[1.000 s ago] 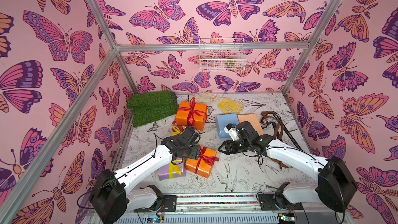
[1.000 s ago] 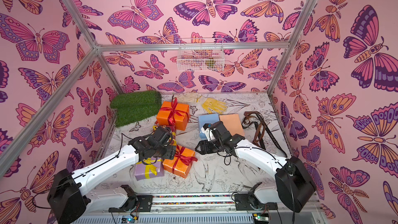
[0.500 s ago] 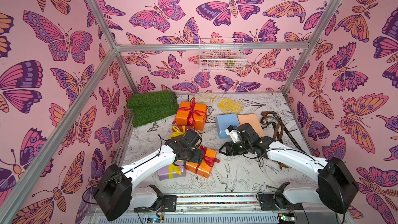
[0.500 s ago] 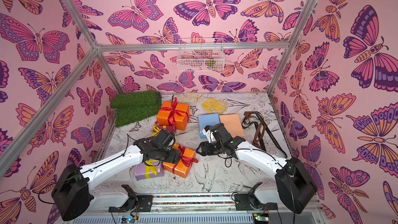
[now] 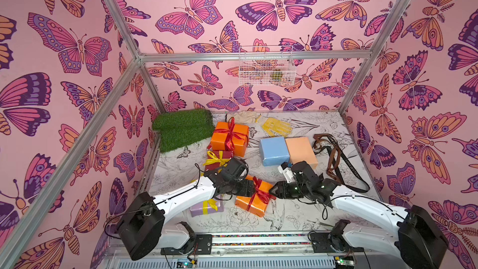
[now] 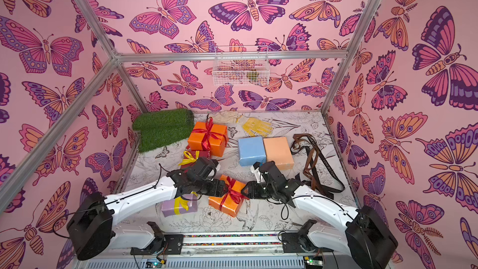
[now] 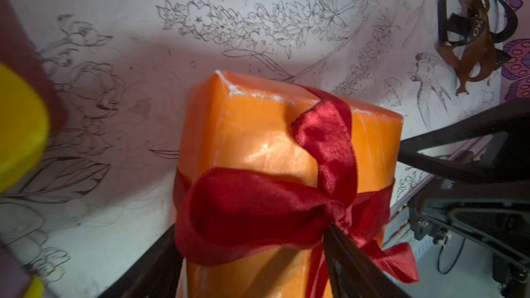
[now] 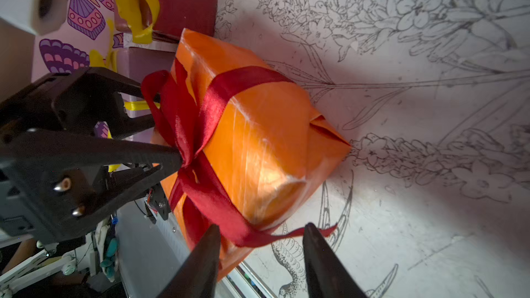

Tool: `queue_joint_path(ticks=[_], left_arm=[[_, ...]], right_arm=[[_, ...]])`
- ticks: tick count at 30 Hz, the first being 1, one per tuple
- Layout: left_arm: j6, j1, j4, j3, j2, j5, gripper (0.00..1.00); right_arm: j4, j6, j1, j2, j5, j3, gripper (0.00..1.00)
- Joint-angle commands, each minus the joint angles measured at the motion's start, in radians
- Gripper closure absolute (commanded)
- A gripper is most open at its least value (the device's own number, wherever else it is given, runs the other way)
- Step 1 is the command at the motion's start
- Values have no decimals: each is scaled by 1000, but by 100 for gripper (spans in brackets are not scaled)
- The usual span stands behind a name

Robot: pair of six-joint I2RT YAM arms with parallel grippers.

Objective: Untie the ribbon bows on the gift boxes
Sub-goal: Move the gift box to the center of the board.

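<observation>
the right gripper (image 8: 261, 232) stood part open with the loose tail (image 8: 289, 236) of the red bow (image 8: 173, 110) running crosswise through the gap between its tips, not visibly pinched, so this arm was nearer for a pull away from the knot (image 8: 187, 161). the left gripper (image 8: 167, 131) straddled a bow loop, jaws wide, one tip at the knot, on the near orange box (image 8: 266, 127) at the table's (image 8: 401, 110) front between both arms. in both top views the bow and its knot showed between the grippers.

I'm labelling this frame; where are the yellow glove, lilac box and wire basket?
yellow glove (image 5: 274, 126): in a top view, on its palm.
lilac box (image 5: 198, 206): in a top view, on bare paper.
wire basket (image 5: 254, 77): in a top view, on its front mesh wall.
</observation>
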Motion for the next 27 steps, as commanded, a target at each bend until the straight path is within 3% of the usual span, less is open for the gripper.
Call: queue_joint_path(ticks=[1, 13, 20, 27], left_arm=[[-53, -24, 117, -16, 28, 58, 22], [-59, -72, 188, 19, 101, 63, 24], [-36, -72, 242, 77, 139, 0, 24], [-24, -69, 239, 97, 172, -4, 24]], right_arm=[[-11, 14, 4, -13, 57, -5, 52], [-119, -47, -25, 26, 214, 72, 58], [-187, -157, -172, 72, 166, 144, 59], [-406, -231, -195, 31, 256, 254, 48]])
